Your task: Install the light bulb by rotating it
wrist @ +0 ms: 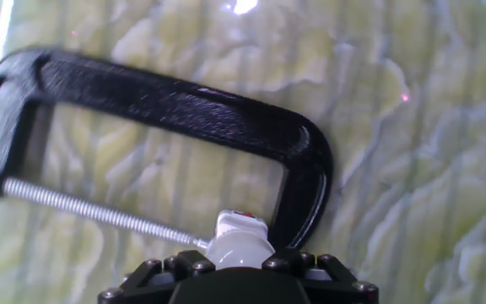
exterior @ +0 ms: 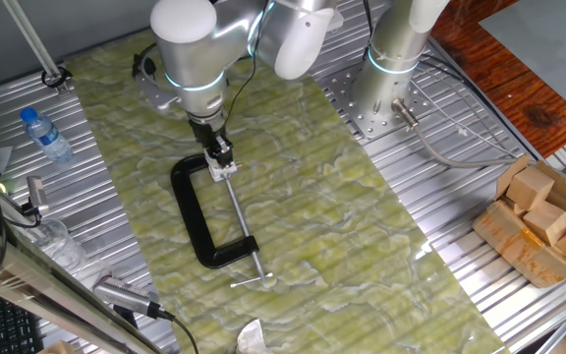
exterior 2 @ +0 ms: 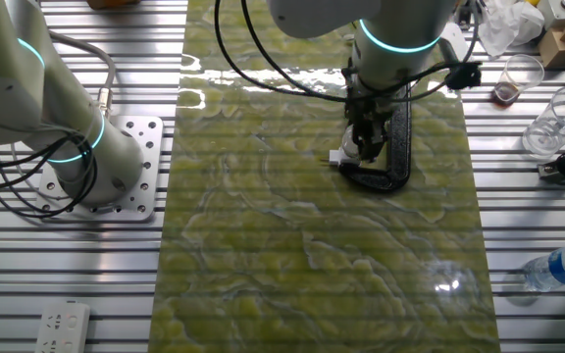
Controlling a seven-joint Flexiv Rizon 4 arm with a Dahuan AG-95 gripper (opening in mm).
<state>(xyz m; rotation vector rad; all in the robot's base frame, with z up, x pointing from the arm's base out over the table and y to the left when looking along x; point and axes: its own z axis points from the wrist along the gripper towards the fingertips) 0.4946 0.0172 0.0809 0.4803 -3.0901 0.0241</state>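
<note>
The light bulb (wrist: 240,239) is a small white rounded piece with an orange mark at its far end. It sits between the black fingers of my gripper (wrist: 240,257), which is shut on it. The bulb's tip meets the end of the black C-clamp's (wrist: 184,105) steel screw (wrist: 99,213), inside the clamp's mouth. In one fixed view the gripper (exterior: 221,162) hangs at the clamp's upper jaw, over the clamp (exterior: 197,221) lying flat on the green mat. In the other fixed view the gripper (exterior 2: 361,149) hides most of the bulb (exterior 2: 342,158).
A green marbled mat (exterior: 293,197) covers the table's middle. A water bottle (exterior: 45,135) lies at the left. Wooden blocks in a box (exterior: 543,221) stand at the right. A second arm's base (exterior: 386,88) stands behind the mat. Plastic cups (exterior 2: 547,123) sit beside the mat.
</note>
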